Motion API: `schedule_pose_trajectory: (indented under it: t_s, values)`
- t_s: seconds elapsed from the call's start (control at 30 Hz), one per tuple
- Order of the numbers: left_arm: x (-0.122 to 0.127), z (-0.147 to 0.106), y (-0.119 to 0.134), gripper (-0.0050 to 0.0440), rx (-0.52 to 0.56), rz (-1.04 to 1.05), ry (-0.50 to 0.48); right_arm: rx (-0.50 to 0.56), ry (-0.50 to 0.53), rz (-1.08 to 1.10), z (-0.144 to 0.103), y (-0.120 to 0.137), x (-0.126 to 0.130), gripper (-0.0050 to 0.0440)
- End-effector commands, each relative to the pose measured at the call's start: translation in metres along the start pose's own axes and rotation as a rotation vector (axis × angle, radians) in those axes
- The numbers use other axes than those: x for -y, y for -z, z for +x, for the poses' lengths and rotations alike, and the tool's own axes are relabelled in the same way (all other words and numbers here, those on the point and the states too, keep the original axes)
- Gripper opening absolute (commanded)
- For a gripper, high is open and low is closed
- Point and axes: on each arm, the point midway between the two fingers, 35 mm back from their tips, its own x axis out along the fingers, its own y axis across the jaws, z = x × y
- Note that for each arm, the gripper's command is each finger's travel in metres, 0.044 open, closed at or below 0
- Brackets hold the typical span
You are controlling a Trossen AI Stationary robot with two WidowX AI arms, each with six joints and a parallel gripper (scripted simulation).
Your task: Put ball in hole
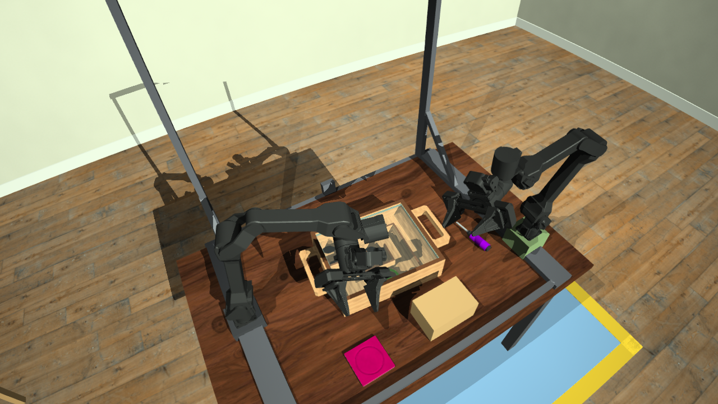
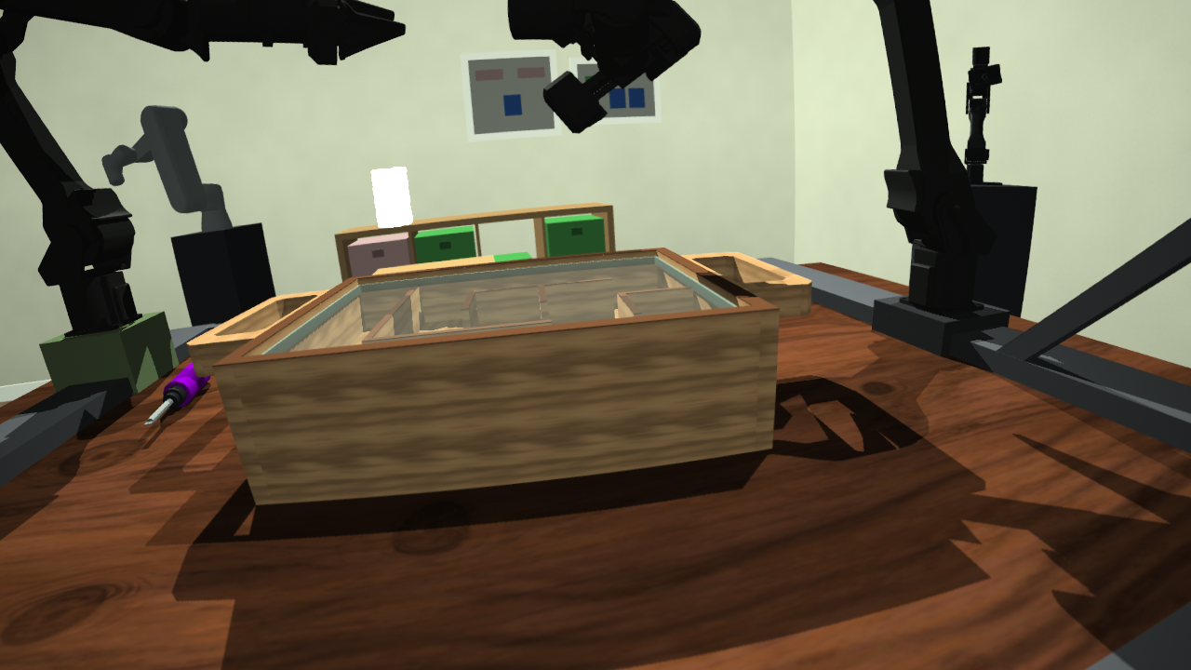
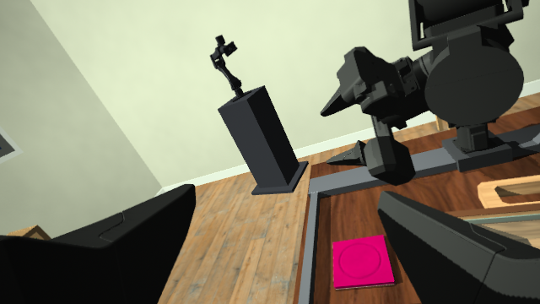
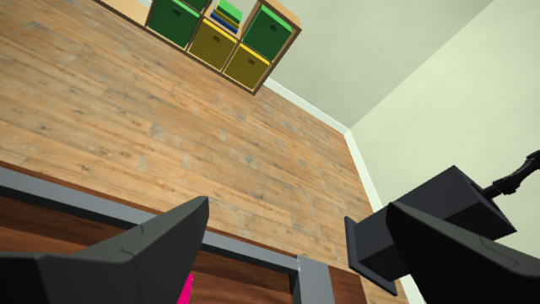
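Board (image 1: 435, 269) (image 2: 500, 408) (image 3: 506, 209) on table (image 1: 311, 351) (image 2: 582, 599) (image 3: 346, 211) (image 4: 253, 274), inside its edges

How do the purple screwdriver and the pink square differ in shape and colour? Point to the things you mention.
The purple screwdriver (image 1: 480, 242) (image 2: 184, 385) is long and narrow; the pink square (image 1: 368, 360) (image 3: 364, 262) (image 4: 186, 291) is broad and flat. The screwdriver joins a purple handle to a silvery shaft, while the square's top is all pink, with a circle outline. Both lie on the table (image 1: 311, 346) (image 2: 582, 591) (image 3: 346, 213) (image 4: 236, 276).
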Motion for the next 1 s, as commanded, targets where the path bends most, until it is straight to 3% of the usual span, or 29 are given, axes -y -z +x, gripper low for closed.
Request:
schedule_pose_trajectory:
  t_s: [0.0,0.57,0.6,0.97]
  values:
    - [-0.0036,-0.0016,-0.0062,0.04,0.015,-0.007,-0.007,0.007,-0.007,0.027,-0.0028,-0.0056,0.006,0.04]
    - [-0.0036,-0.0016,-0.0062,0.04,0.015,-0.007,-0.007,0.007,-0.007,0.027,-0.0028,-0.0056,0.006,0.04]
    - [-0.0036,-0.0016,-0.0062,0.0162,0.015,-0.007,-0.007,0.007,-0.007,0.027,-0.0028,-0.0056,0.006,0.04]
    - [-0.0036,-0.0016,-0.0062,0.0162,0.015,-0.007,-0.007,0.007,-0.007,0.027,-0.0028,-0.0056,0.006,0.04]
